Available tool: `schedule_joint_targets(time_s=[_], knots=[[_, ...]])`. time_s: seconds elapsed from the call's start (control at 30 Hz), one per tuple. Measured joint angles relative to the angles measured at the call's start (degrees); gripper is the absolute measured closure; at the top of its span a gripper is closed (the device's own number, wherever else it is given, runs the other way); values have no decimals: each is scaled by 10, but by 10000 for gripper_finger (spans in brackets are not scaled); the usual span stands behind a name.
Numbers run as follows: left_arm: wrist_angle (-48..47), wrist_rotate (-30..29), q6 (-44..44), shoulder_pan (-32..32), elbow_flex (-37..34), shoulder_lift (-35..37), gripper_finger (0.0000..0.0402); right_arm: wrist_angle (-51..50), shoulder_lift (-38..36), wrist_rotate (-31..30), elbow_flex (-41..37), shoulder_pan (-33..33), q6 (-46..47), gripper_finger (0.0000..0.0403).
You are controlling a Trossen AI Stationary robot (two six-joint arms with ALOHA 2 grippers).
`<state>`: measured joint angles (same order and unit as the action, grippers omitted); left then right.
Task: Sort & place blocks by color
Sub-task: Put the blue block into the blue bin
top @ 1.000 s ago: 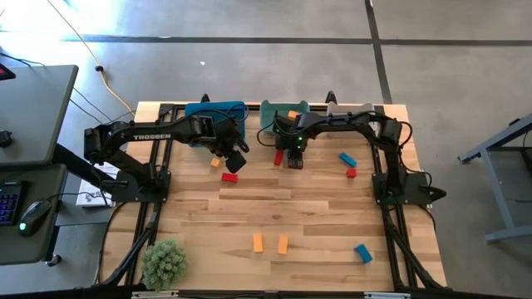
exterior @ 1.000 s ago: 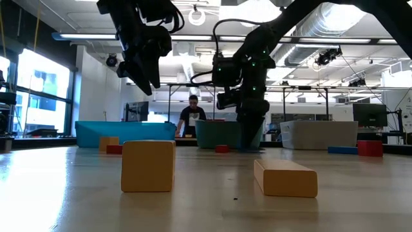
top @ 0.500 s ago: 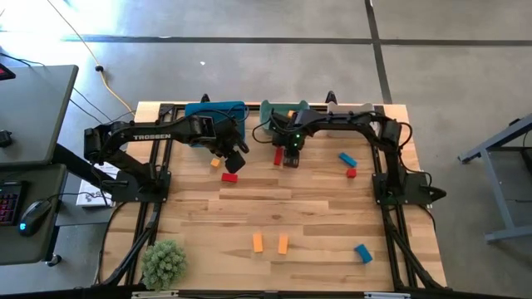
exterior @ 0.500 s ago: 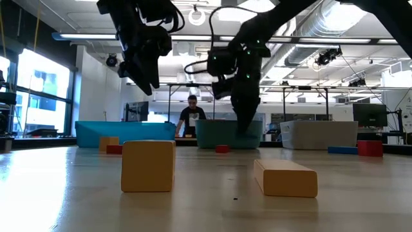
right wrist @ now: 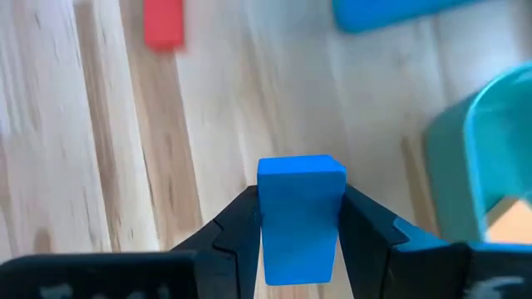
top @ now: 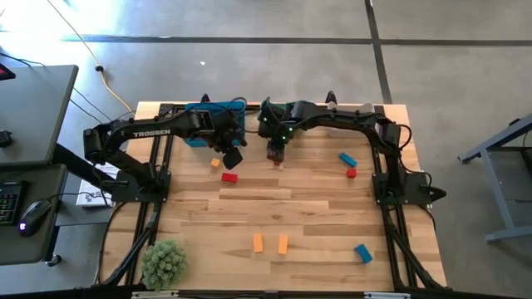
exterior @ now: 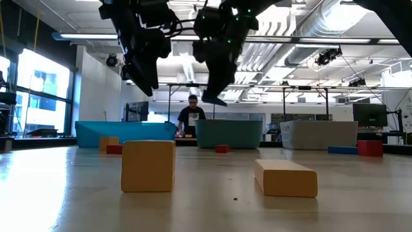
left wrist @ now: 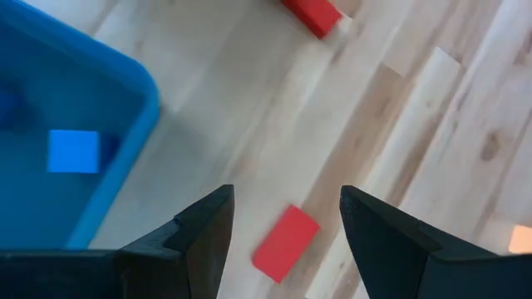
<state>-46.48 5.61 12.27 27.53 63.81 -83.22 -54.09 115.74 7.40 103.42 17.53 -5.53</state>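
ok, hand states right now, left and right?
Left hand: open, empty, above a red block beside the blue bin.
Right hand: closed on a blue block, lifted off the table.

The only readable text is the white word "TROSSEN" printed along the dark left robot arm (top: 150, 132), seen from above.

Light wooden plank table (top: 316, 208) with scattered blocks.
Two orange blocks (top: 270, 243) lie near its front edge; a green plant (top: 163, 263) fills one corner.
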Motion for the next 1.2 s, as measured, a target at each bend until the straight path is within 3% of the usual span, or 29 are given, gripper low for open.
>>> schedule_joint_targets(time_s=[0.6,0.87,1.2], knots=[[2,5,-30,137,0,0,190,247,0,62,20,55,57,291],[42,116,-61,207,0,0,190,378,0,74,17,90,126,291],[125,348,-90,294,0,0,190,480,0,105,-2,94,222,291]])
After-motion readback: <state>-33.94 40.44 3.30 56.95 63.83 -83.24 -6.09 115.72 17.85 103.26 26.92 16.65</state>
